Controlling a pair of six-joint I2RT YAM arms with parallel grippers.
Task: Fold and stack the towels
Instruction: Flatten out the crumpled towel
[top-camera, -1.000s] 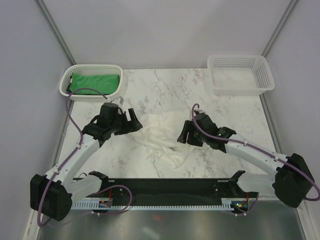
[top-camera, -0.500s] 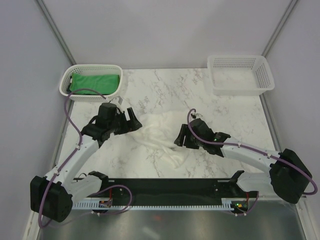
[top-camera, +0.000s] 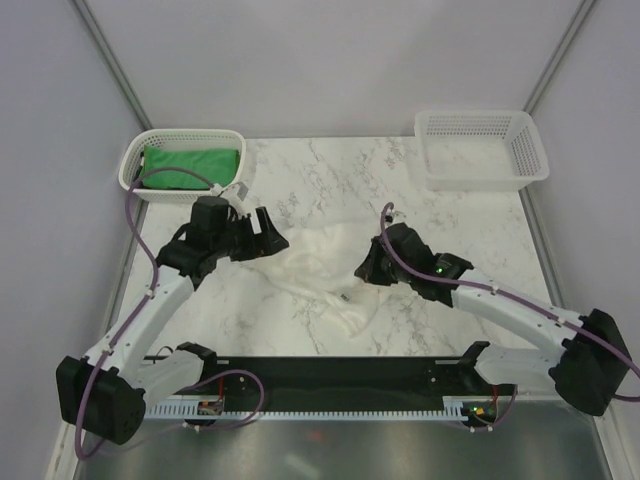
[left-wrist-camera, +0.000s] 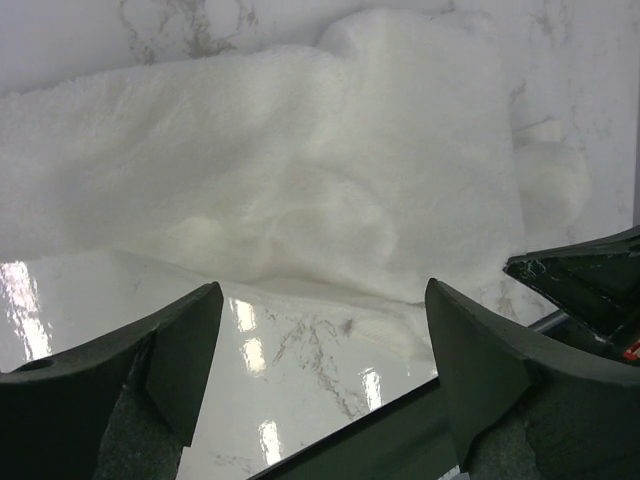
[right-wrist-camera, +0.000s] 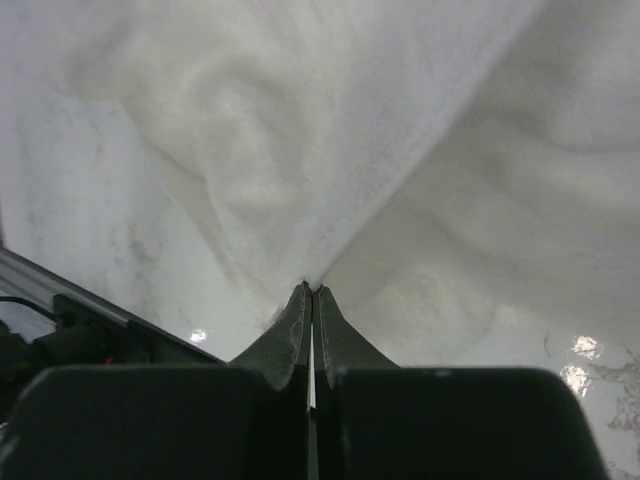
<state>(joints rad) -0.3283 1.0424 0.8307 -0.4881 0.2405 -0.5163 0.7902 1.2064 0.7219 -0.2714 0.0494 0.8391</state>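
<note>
While the right gripper (right-wrist-camera: 312, 290) sat pinched together on a fold of the crumpled white fluffy cloth towel (top-camera: 318, 266), the left gripper (left-wrist-camera: 320, 300) hung with fingers spread wide, that towel just ahead of and below it. A bright green cloth towel (top-camera: 190, 162) lay in the white plastic mesh basket (top-camera: 127, 172) near the left gripper, away from its fingertips.

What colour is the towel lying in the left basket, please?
The towel is bright green, best seen from the top external view.
</note>
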